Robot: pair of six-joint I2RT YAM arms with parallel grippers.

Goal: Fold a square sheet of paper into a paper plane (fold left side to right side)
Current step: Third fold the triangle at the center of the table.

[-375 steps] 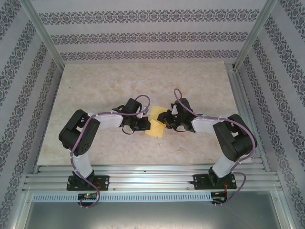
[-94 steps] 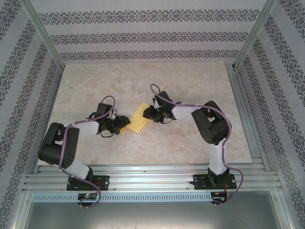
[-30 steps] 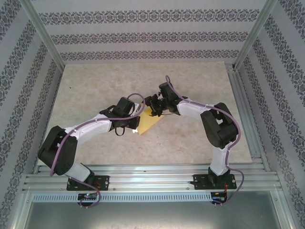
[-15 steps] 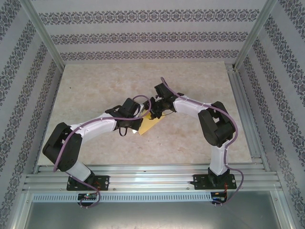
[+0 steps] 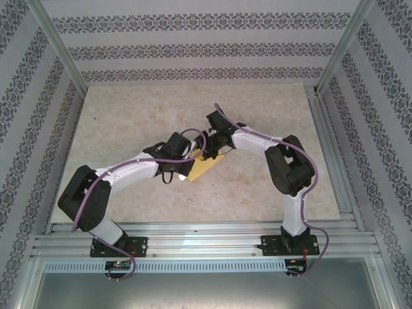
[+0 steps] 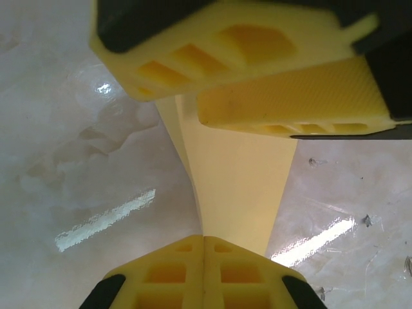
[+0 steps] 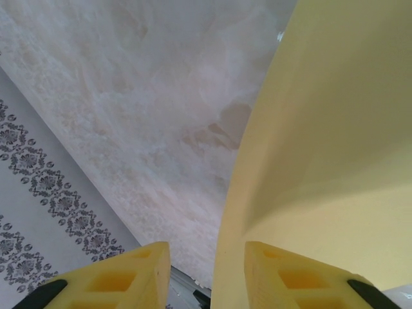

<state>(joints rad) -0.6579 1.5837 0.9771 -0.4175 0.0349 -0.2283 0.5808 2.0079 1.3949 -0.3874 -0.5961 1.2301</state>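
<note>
The square sheet of paper point(image 5: 203, 167) is mustard yellow and lies mid-table, bent upward between the two grippers. In the left wrist view the sheet point(image 6: 238, 187) rises out of my left gripper point(image 6: 204, 239), whose fingers are shut on its near edge. My left gripper point(image 5: 190, 163) sits at the sheet's left side. My right gripper point(image 5: 210, 150) is over the far corner, open. In the right wrist view the curved sheet point(image 7: 335, 141) stands inside my right gripper point(image 7: 207, 257), against the right finger point(image 7: 290, 277), with a gap to the left one. The paper plane is out of view.
The pale marbled tabletop point(image 5: 270, 116) spreads on all sides of the sheet. Patterned walls point(image 5: 193, 48) and metal posts point(image 5: 335, 45) enclose the table. An aluminium rail point(image 5: 206, 244) runs along the near edge by the arm bases.
My right gripper has shifted left over the sheet's far corner and its jaws have widened around the raised edge. My left gripper stays shut on the sheet and has edged left.
</note>
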